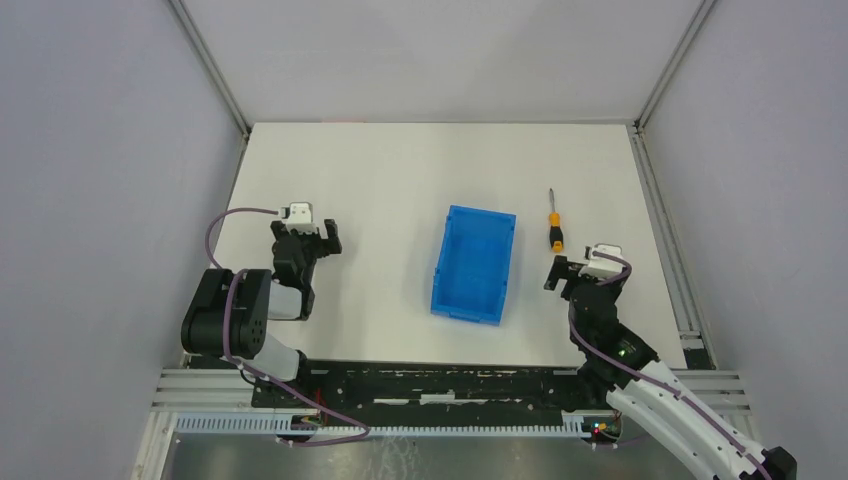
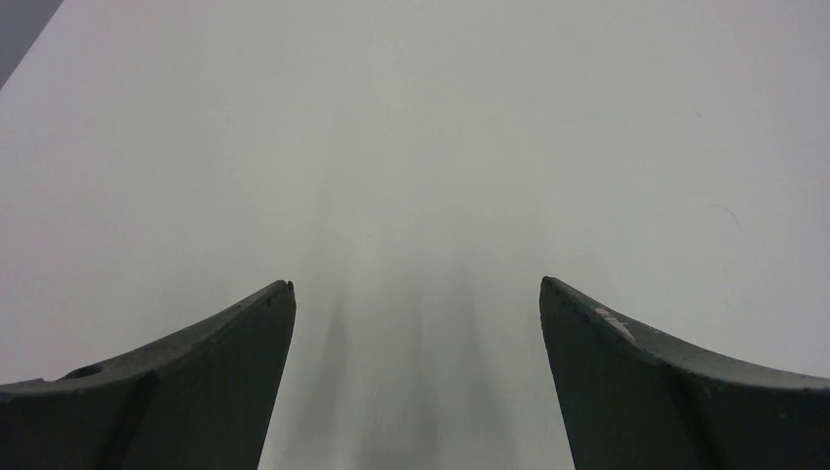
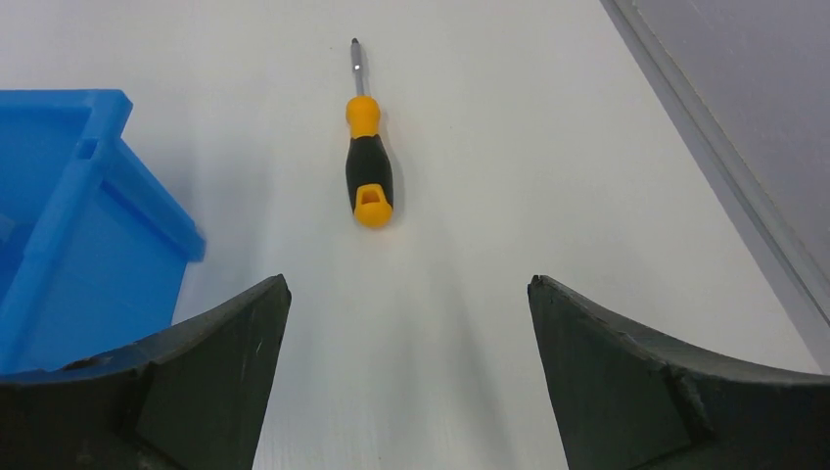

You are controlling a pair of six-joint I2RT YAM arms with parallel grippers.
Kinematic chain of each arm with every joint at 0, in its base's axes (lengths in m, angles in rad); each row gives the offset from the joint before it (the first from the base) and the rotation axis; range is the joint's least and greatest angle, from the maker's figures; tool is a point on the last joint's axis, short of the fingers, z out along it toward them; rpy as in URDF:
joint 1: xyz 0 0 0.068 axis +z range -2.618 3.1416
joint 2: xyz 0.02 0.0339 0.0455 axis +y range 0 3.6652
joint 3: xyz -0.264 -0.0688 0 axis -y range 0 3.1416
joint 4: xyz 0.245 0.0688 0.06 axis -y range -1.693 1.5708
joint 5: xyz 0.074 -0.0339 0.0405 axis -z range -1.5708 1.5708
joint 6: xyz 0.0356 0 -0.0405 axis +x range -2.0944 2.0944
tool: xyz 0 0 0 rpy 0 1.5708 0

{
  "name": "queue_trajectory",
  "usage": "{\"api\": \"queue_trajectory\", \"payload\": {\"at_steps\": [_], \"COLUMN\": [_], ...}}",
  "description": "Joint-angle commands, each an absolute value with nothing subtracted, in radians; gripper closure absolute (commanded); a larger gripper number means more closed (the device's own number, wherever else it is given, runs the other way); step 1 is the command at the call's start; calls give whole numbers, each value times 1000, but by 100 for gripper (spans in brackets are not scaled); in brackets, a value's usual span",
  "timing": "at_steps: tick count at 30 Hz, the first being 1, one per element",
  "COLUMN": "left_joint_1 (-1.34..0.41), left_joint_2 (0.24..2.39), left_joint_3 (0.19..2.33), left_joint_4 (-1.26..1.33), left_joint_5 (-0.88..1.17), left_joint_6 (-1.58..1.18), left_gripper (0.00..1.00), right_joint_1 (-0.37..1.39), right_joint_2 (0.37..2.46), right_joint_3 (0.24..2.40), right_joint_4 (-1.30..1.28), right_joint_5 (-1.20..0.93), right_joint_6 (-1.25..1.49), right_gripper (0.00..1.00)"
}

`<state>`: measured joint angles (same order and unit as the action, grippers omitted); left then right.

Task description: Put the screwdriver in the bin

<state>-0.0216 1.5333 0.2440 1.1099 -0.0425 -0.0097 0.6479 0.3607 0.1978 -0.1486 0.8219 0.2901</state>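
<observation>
The screwdriver [image 1: 555, 229] lies flat on the white table, right of the bin, shaft pointing away from the arms. In the right wrist view it [image 3: 368, 171] lies ahead of my fingers, orange butt nearest. The blue bin [image 1: 474, 264] stands at the table's middle and looks empty; its corner shows in the right wrist view [image 3: 78, 215]. My right gripper [image 1: 577, 267] is open and empty, just short of the screwdriver's handle, and shows in its wrist view [image 3: 408, 284]. My left gripper [image 1: 312, 232] is open and empty over bare table at the left, as its wrist view [image 2: 416, 286] shows.
Grey walls with aluminium rails [image 1: 662, 200] enclose the white table [image 1: 380, 180] on three sides. The right rail runs close beside the right arm and shows in the right wrist view [image 3: 724, 166]. The arm bases sit on a metal frame [image 1: 440, 385] at the near edge.
</observation>
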Motion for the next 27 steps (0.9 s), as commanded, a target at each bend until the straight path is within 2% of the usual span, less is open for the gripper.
{"api": "queue_trajectory", "payload": {"at_steps": [1,8,11,13,14,16,19,22,27], "left_joint_1": [-17,-17,-17,-17,-17,-17,-16,-17,-17], "left_joint_2": [1533,1533,1533,1534,1534,1534,1533,1533,1534], "left_joint_3": [253,253,253,253,253,253,253,253,253], "left_joint_4": [1157,1157,1157,1157,1157,1156,1156,1155,1157], "left_joint_5": [-38,-38,-38,-38,-38,-38,-38,-38,-39], "left_joint_6": [-26,-26,-26,-26,-26,-26,-26,-26,-26], "left_gripper": [0,0,0,0,0,0,0,0,0], "right_joint_1": [649,649,645,614,580,406,214,116,83], "right_joint_2": [377,468,608,761,837,1024,1297,1501,1728], "right_joint_3": [204,418,629,831,958,1214,1495,1604,1580], "right_joint_4": [-71,-39,-123,-233,-315,-520,-728,-799,-755], "right_joint_5": [970,872,952,927,858,601,350,97,2], "right_joint_6": [320,73,35,18,16,50,58,31,31], "right_gripper": [2,2,2,2,2,2,2,2,13]}}
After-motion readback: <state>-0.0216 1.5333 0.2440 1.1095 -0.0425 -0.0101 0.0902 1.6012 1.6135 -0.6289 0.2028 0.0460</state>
